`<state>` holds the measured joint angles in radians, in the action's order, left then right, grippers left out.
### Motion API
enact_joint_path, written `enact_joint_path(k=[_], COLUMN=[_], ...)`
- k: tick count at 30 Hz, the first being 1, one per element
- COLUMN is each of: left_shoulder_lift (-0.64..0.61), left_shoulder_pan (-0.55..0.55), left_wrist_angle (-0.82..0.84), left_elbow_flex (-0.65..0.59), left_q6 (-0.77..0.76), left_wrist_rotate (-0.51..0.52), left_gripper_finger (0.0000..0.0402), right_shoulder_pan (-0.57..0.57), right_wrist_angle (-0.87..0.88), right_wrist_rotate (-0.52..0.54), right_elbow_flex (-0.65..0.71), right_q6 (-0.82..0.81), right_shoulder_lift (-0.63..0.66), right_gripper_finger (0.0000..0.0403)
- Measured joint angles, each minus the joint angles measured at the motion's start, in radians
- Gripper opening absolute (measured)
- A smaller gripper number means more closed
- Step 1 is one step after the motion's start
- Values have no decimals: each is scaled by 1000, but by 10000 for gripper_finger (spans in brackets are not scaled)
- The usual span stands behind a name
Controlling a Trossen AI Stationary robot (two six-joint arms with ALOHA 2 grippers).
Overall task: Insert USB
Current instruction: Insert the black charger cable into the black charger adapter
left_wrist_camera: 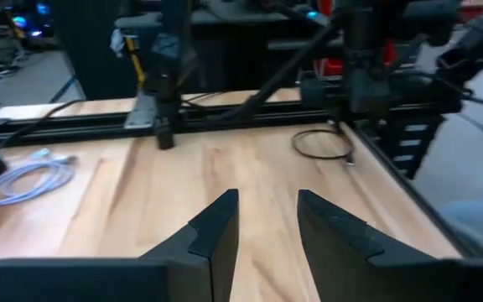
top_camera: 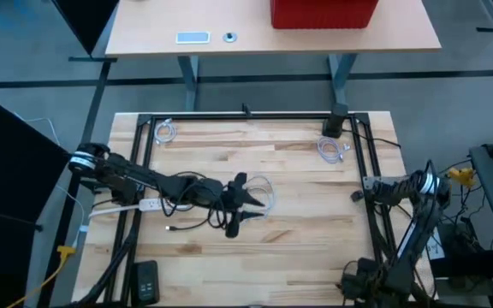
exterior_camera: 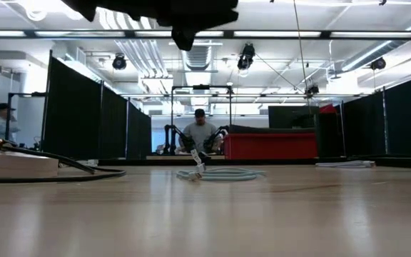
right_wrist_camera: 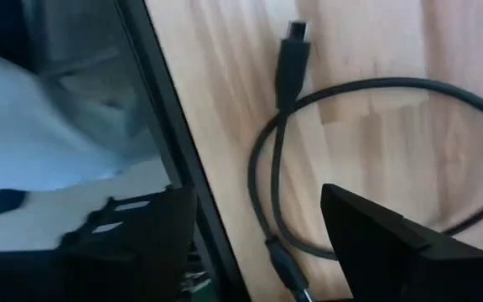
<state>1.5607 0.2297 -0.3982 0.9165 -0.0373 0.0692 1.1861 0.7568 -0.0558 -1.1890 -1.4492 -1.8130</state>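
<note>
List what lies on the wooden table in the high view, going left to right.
Black device at the near left corner → white power strip → left claw mid-table, empty → white coiled cable at the far right → right claw at the right frame rail.

The left gripper [top_camera: 245, 205] hangs over the middle of the table [top_camera: 298, 248], with a coiled cable [top_camera: 262, 193] just beside it. A power strip [top_camera: 131, 206] lies to the left. The right gripper [top_camera: 359, 190] sits at the right edge, over a small cable loop [right_wrist_camera: 376, 159].
</note>
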Motion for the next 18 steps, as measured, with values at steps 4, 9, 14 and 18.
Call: enact_joint_path(k=[4, 9, 14, 18], left_shoulder_lift=[2, 2, 7, 7], left_shoulder_pan=[27, 44, 54, 64], left_wrist_angle=[42, 68, 71, 71], left_elbow_flex=[0, 0, -1, -1], left_q6=[-13, -47, -52, -60], left_wrist_rotate=[0, 1, 1, 3], left_gripper_finger=[105, 107, 104, 106], right_shoulder_pan=[2, 3, 12, 14], right_wrist_angle=[0, 6, 60, 71], right_wrist_rotate=[-11, -13, -15, -21], right_elbow_flex=[-34, -43, -41, -43], right_q6=[29, 48, 76, 128], right_shoulder_lift=[-69, -92, -98, -111], right_gripper_finger=[225, 212, 193, 175])
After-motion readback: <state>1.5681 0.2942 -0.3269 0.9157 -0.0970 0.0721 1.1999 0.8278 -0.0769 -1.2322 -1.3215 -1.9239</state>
